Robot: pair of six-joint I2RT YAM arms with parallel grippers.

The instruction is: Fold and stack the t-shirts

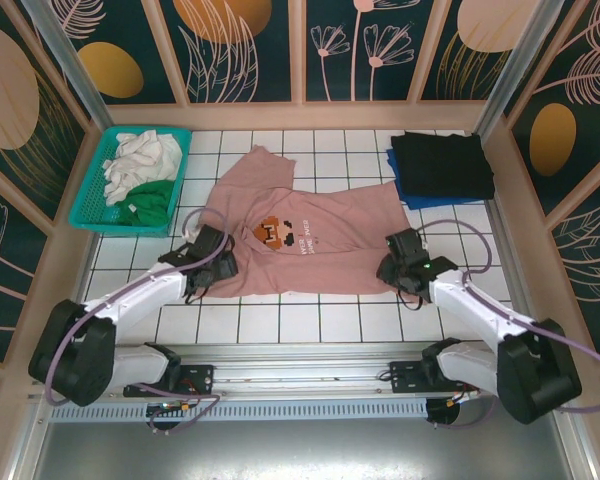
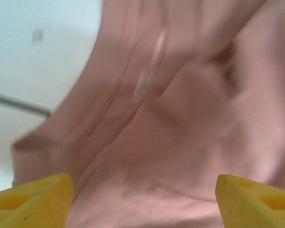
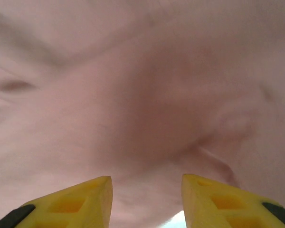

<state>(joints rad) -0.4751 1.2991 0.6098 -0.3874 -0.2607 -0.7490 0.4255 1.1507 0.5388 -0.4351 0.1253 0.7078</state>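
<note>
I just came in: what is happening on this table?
Two robot arms work on a dusty-pink t-shirt spread print-up on the tiles. The left gripper and right gripper sit at its near corners, both open. A folded black t-shirt lies on a blue one, far right; a white garment and a green garment lie in the teal basket.

Pink t-shirt (image 2: 180,118) beyond spread pincer fingertips (image 2: 33,202)

A teal lattice basket (image 1: 90,195) is set at the far left of the white-tiled counter (image 1: 280,325). The counter is enclosed by dark panels (image 1: 245,50) painted with plants. A metal rail (image 1: 310,400) is fixed along its near edge.
</note>
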